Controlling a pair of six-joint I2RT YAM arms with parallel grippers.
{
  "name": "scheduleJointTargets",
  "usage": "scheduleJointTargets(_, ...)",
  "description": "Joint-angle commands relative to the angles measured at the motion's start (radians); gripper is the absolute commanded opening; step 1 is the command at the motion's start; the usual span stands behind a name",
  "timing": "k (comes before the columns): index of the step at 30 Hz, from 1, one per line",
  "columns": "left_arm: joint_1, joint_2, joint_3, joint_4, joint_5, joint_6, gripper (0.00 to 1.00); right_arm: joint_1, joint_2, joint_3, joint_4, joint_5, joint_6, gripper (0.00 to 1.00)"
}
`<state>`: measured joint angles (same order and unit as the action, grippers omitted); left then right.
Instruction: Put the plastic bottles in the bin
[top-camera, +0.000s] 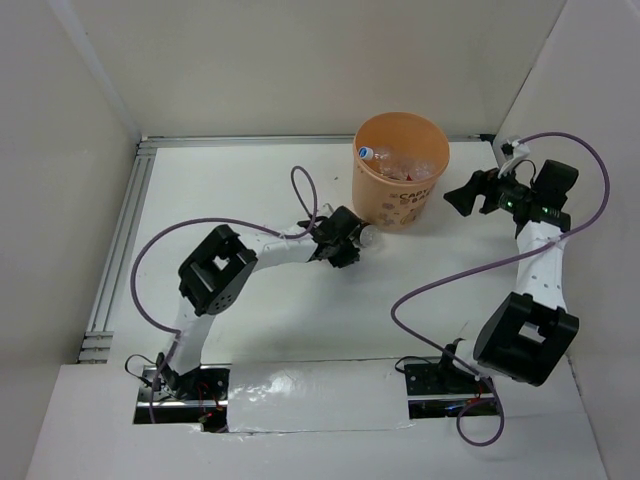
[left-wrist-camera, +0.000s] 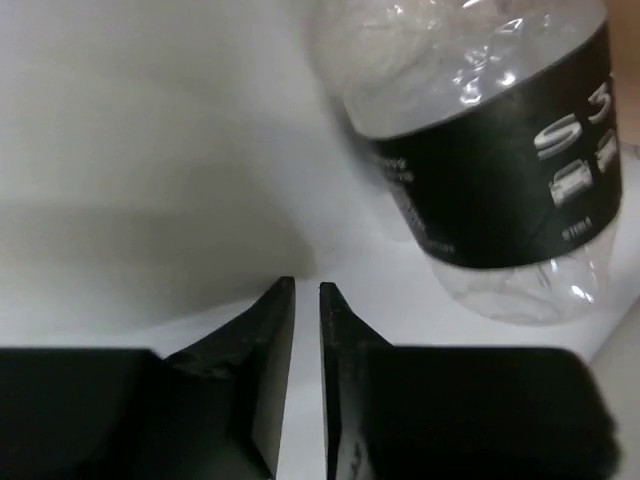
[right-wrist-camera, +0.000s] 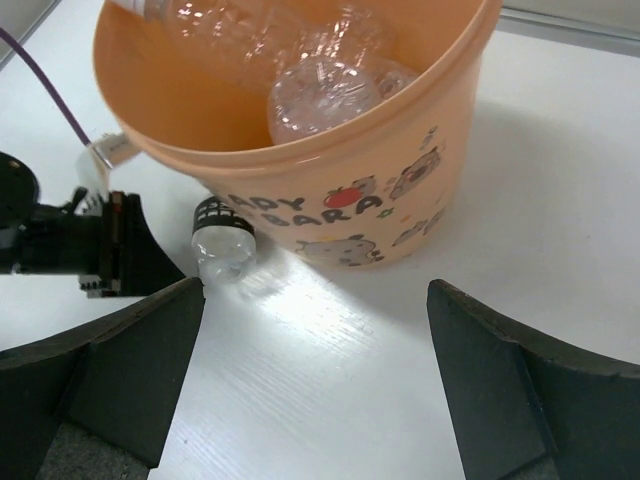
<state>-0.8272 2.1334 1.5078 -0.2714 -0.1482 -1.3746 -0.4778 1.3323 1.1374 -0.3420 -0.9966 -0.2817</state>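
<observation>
Left fingers (left-wrist-camera: 265, 350) sat nearly pressed together on nothing, black-labelled bottle (left-wrist-camera: 500, 170) just beside them: a lift risked coming up empty. Right fingers (right-wrist-camera: 130, 360) stood spread.

Lit brightly and evenly from overhead, leaving only faint, soft-edged shadows beneath the arms on the white table (top-camera: 300, 310). Sharp across the top view, though bleached toward the pale walls (top-camera: 300, 60) and glaring off the silver strip (top-camera: 300, 395) at the near edge. Dimmer and slightly soft in the left wrist view, the black-labelled bottle (left-wrist-camera: 500, 170) on the right still clear, with a broad grey shadow at left. Crisp on the bin (right-wrist-camera: 330, 200) in the right wrist view, streaked by a white sheen on the tabletop just near it.
</observation>
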Motion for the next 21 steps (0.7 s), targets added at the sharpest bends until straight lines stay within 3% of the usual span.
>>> scheduleJointTargets(1,0.000,-0.130,-0.102,0.003,-0.031,0.003,0.30,-0.005,-0.067,-0.024,-0.040,-0.043,-0.046,0.99)
scheduleJointTargets(2,0.000,-0.162,-0.166,0.026,-0.022,0.003,0.34,-0.005,-0.067,-0.033,-0.040,-0.043,-0.059,0.99)
scheduleJointTargets(3,0.000,-0.194,-0.197,0.049,-0.022,0.003,0.49,-0.005,-0.067,-0.033,-0.040,-0.043,-0.059,0.99)
scheduleJointTargets(5,-0.009,-0.274,-0.256,0.086,-0.022,0.012,0.65,-0.005,-0.079,-0.042,-0.040,-0.043,-0.068,0.99)
scheduleJointTargets(6,-0.009,-0.292,-0.265,0.086,-0.022,0.012,0.79,-0.005,-0.079,-0.053,-0.040,-0.043,-0.068,0.99)
scheduleJointTargets(13,0.065,-0.294,-0.229,0.135,0.025,-0.030,0.93,-0.015,-0.079,-0.071,-0.069,-0.043,-0.100,0.99)
scheduleJointTargets(16,0.088,-0.222,-0.118,0.106,0.056,-0.030,0.93,-0.015,-0.088,-0.080,-0.078,-0.043,-0.122,0.99)
scheduleJointTargets(21,0.118,-0.129,-0.067,0.133,0.079,-0.053,0.93,-0.015,-0.097,-0.099,-0.088,-0.043,-0.122,0.99)
